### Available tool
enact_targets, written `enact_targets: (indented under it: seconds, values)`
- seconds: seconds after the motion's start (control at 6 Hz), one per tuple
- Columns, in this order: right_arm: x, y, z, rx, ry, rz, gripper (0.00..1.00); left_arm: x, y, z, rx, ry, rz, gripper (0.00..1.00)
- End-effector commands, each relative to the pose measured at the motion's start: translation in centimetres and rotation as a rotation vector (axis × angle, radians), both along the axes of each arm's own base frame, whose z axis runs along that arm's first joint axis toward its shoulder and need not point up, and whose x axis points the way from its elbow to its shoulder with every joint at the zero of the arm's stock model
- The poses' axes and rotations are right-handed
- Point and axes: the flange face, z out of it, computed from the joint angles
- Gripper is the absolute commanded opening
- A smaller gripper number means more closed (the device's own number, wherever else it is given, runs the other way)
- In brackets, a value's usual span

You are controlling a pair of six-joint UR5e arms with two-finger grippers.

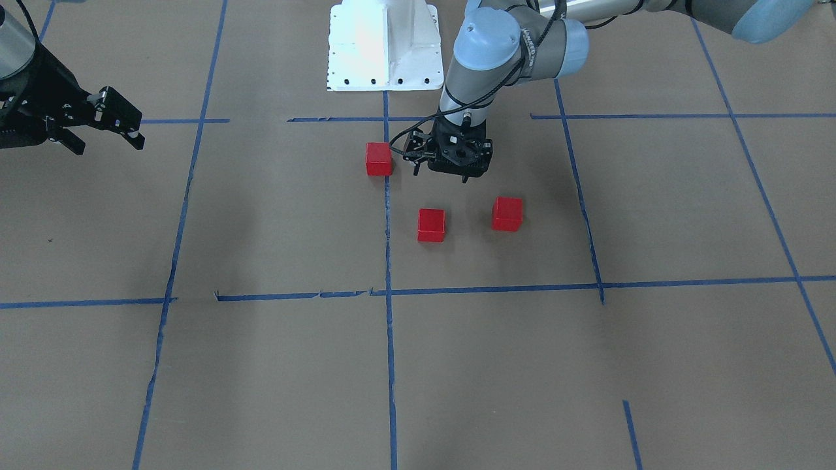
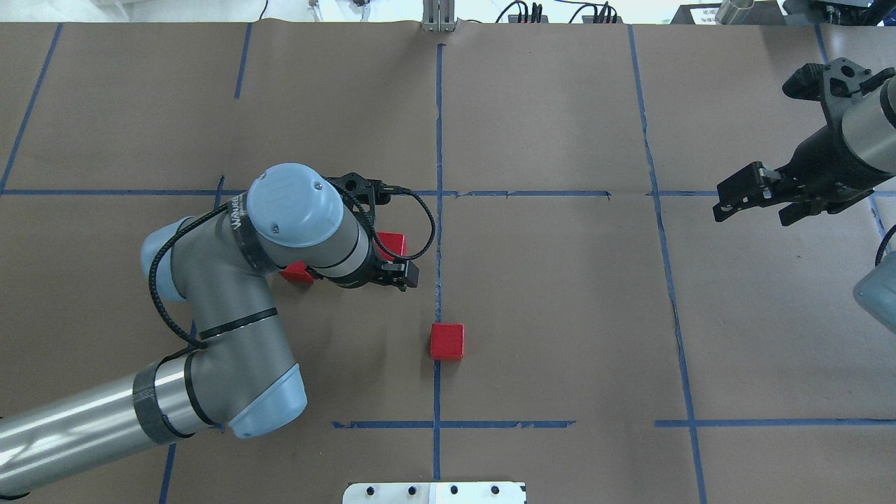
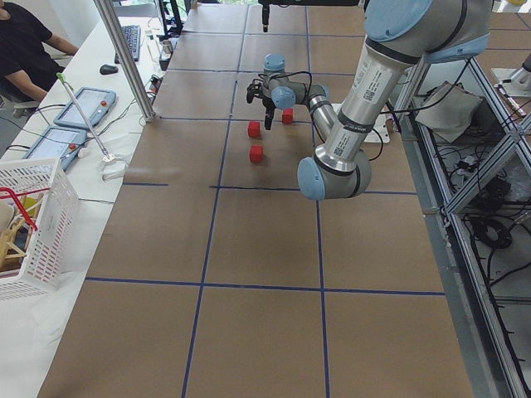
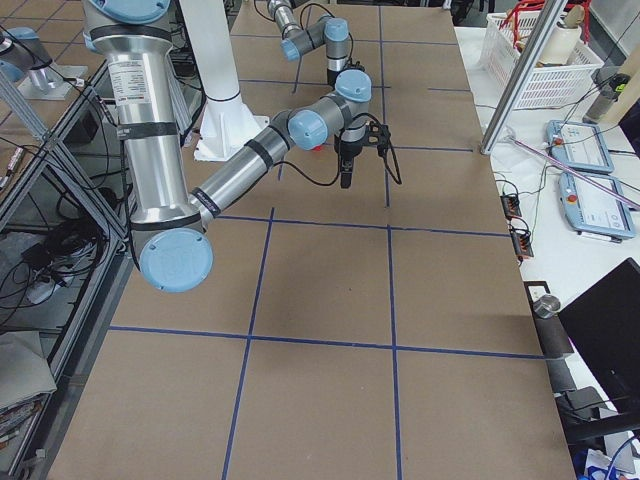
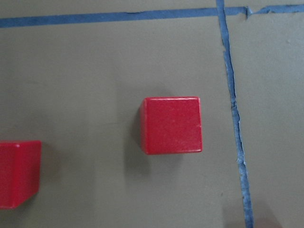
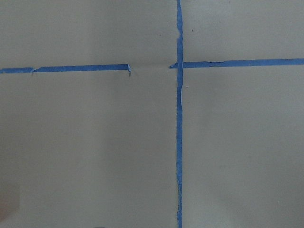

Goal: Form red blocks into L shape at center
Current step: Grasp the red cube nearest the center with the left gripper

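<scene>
Three red blocks lie apart on the brown surface. One (image 2: 447, 341) (image 1: 379, 159) touches the middle vertical blue tape line (image 2: 439, 280). The second (image 1: 431, 224) sits centred in the left wrist view (image 5: 172, 124). The third (image 1: 507, 213) shows at that view's left edge (image 5: 16, 173). My left gripper (image 1: 457, 156) hovers above the table, pointing down, empty and seemingly open; its fingers show in no wrist view. The centre (image 2: 439, 193), where the middle line meets a short horizontal tape segment, is bare. My right gripper (image 2: 763, 199) is open and empty, far to the side.
The white robot base plate (image 1: 382, 46) stands at the robot's edge of the table. My left arm's elbow and forearm (image 2: 231, 336) hang over the left half and partly hide two blocks from overhead. A white basket (image 3: 33, 224) sits off the table.
</scene>
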Motion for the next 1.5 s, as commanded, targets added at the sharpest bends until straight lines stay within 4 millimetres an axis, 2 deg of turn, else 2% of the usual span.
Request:
enact_targets:
  seconds: [0.0, 0.17, 0.5, 1.0, 1.33]
  values:
    - [-0.1, 0.1, 0.0, 0.000, -0.001, -0.002, 1.00, 4.2, -2.2, -0.6, -0.061, -0.049, -0.034, 1.00]
    - [-0.1, 0.1, -0.1, 0.004, -0.002, -0.001, 1.00, 4.9, -2.7, -0.7, -0.067, -0.061, -0.051, 1.00]
    - [-0.1, 0.0, -0.3, 0.005, -0.003, 0.000, 1.00, 5.3, -3.7, 0.4, -0.028, -0.100, -0.099, 1.00]
    - [0.0, 0.2, -0.5, 0.004, -0.006, 0.003, 1.00, 5.3, -4.0, 1.1, -0.025, -0.112, -0.108, 1.00]
    - [0.1, 0.2, -0.6, 0.002, -0.009, 0.007, 1.00, 5.2, -4.3, 1.2, 0.004, -0.123, -0.135, 0.97]
